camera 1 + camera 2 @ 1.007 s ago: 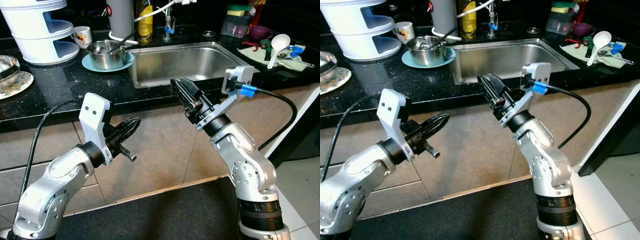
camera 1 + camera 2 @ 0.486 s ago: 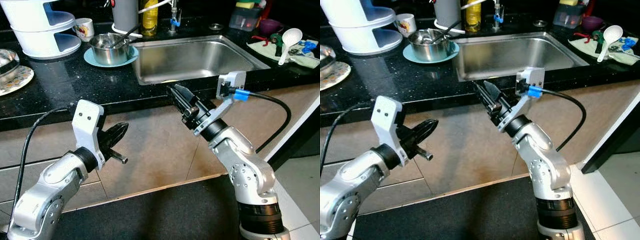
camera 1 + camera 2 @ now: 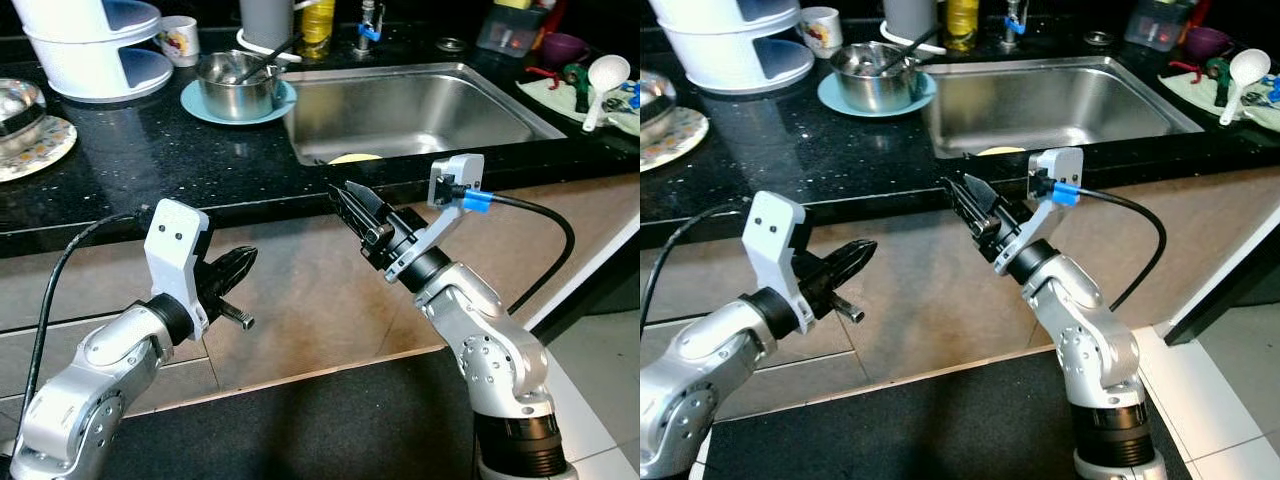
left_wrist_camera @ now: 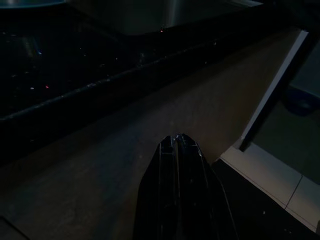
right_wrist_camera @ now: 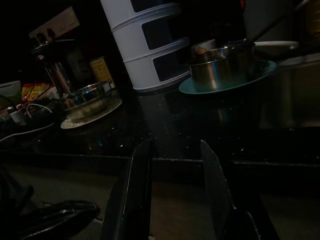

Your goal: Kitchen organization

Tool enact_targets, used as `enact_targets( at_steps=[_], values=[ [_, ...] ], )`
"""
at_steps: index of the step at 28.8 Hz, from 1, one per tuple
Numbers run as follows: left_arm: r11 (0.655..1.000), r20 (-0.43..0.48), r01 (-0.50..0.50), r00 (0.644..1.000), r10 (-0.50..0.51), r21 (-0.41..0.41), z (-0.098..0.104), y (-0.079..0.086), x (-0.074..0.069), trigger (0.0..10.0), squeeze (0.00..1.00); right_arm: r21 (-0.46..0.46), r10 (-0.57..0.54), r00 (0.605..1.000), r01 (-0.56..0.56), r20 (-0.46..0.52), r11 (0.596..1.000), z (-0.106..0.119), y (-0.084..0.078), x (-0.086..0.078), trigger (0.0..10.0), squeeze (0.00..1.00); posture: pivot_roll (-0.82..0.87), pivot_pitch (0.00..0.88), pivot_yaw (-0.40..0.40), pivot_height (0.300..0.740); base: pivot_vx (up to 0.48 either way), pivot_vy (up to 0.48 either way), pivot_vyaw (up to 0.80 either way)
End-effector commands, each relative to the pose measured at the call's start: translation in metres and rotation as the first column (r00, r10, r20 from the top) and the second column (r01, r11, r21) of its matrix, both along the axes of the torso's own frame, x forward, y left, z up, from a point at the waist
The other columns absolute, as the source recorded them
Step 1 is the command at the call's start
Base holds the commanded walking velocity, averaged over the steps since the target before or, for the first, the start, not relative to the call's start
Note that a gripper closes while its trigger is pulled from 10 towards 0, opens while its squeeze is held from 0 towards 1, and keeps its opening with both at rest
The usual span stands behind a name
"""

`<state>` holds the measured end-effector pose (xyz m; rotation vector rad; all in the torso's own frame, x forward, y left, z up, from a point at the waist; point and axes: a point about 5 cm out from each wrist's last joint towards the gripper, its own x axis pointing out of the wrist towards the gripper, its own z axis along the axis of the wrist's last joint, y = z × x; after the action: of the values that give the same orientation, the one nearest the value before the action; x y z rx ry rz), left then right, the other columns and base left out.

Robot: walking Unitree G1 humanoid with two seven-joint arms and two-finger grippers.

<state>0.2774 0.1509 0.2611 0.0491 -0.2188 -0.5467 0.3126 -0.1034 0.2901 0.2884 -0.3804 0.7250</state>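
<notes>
**Both grippers held low in front of the kitchen counter, holding nothing**

The robot stands facing a black speckled countertop (image 3: 150, 160) with a steel sink (image 3: 420, 105) set into it. Both silver arms are raised in front of the tiled cabinet face below the counter edge.

The left gripper (image 3: 238, 268) points forward and toward the robot's right, below the counter edge. Its two black fingers are pressed together with nothing between them, as the left wrist view confirms.

The right gripper (image 3: 352, 205) sits higher, just below the counter's front edge, directly in front of the sink. It points toward the robot's left. Its fingers stand apart with an empty gap between them; the right wrist view shows this gap clearly.

Beyond the right gripper and to its left, on the counter, a steel bowl (image 3: 236, 84) rests on a teal plate (image 3: 195, 100), with a dark utensil handle leaning out of it. Farther left stand a white tiered container (image 3: 95, 45) and a small printed mug (image 3: 180, 38). A patterned plate (image 3: 40, 150) carrying what appears to be a glass or metal bowl lies at the far left, partly cut off.

Inside the sink, close behind the right gripper, a yellow object (image 3: 352, 158) peeks out. Well off to the gripper's right, a white ladle (image 3: 606, 76) lies on a cloth (image 3: 560, 100).
</notes>
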Motion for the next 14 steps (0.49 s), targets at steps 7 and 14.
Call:
enact_targets(
  at_steps=[7, 14],
  values=[
    [0.994, -0.046, 0.101, 0.994, -0.103, -0.031, -0.013, -0.013, -0.009, 10.0, 0.0, 0.029, 0.205, 0.975, -0.203, -0.085, 0.979, -0.018, 0.002, -0.017, 10.0, 0.0, 0.06, 0.242, -0.001, 0.74, 0.0, 0.0, 0.0],
    [0.899, -0.442, 0.357, 0.869, -0.22, 0.254, -0.087, -0.007, -0.043, 10.0, 0.0, -0.237, 0.378, 0.867, -0.462, -0.324, 0.855, -0.085, 0.007, -0.05, 10.0, 0.0, 0.05, 0.234, 0.001, 0.74, 0.0, 0.0, 0.0]
  ],
)
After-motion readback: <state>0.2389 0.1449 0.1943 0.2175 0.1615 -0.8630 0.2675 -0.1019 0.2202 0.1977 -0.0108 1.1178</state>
